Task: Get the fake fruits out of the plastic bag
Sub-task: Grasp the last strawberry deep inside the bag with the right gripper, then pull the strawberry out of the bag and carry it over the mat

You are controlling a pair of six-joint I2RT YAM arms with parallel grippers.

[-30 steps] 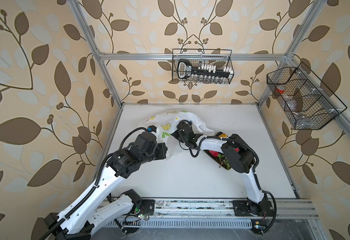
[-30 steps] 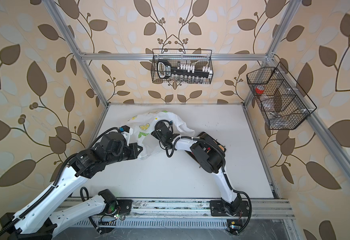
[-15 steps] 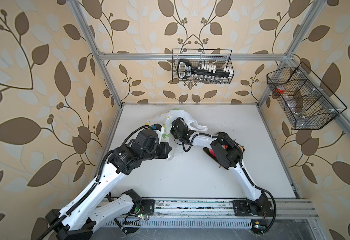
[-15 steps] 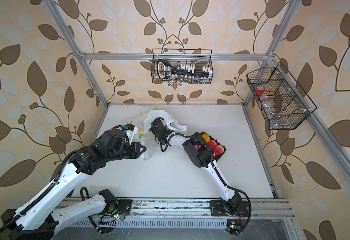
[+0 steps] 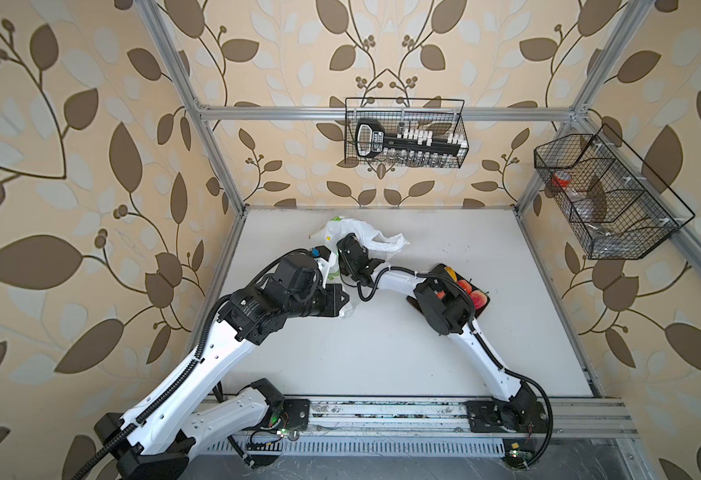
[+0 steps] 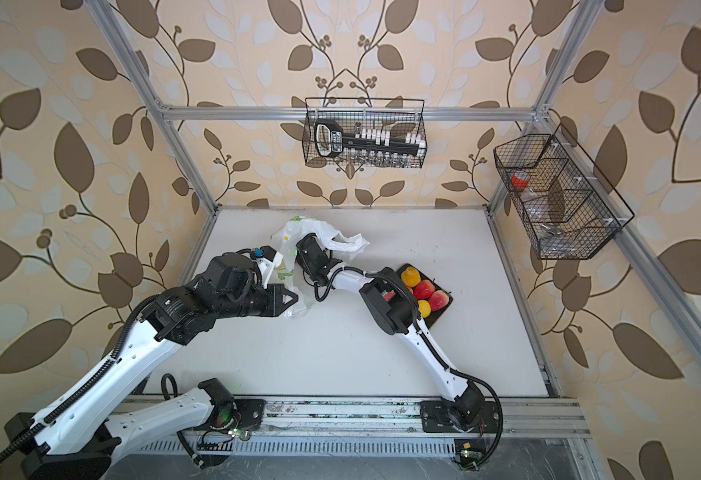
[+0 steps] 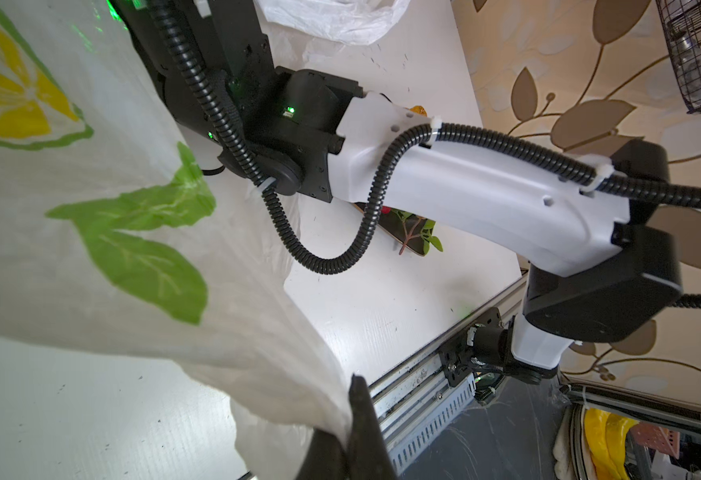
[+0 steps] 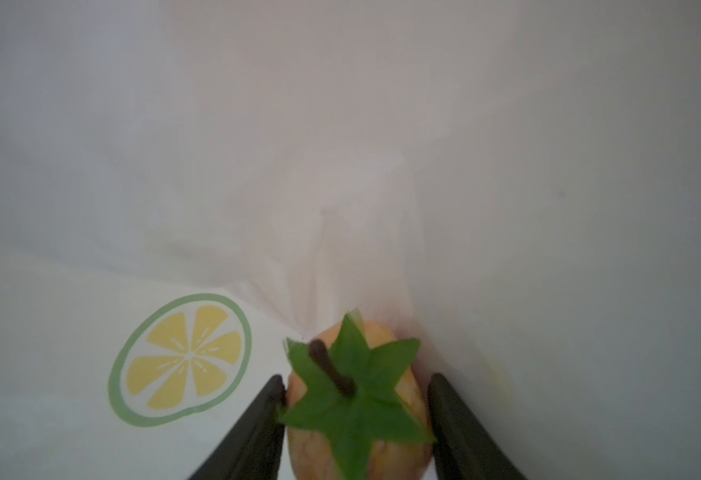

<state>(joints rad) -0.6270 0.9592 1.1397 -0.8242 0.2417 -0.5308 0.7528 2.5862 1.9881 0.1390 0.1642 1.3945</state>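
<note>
The right jaws were inside the plastic bag (image 5: 353,231). In both top views the bag film hid them, and only the right wrist view showed them.

**Position of the workpiece.** One fake fruit (image 8: 353,415), pale orange with a green star-shaped calyx and a brown stem, lay directly between my right jaws at the gathered bottom of the bag. Its stem end faced back toward my wrist, so its long axis ran roughly along my line of reach. The closing line crossed its narrower girth.

**State of the right jaws.** They stood about half open, one on each side of the fruit. One finger (image 8: 257,419) lay against its flank and the other sat just beside the opposite flank. I could not tell whether a firm grip had been made.

**State of the left jaws.** They were fully closed on a pinched fold of the bag at its raised mouth edge, above the tabletop (image 5: 382,353). They were outside the bag and farther from the fruit, so I judged the pick to belong to the right arm.

**Coming move.** I judged it to be a straight withdrawal along the stem axis, out through the bag mouth. The risk was catching film together with the fruit.

**Other fruits.** The other fruits (image 6: 423,289) lay on the dark plate (image 6: 439,316), well apart from the bag.
</note>
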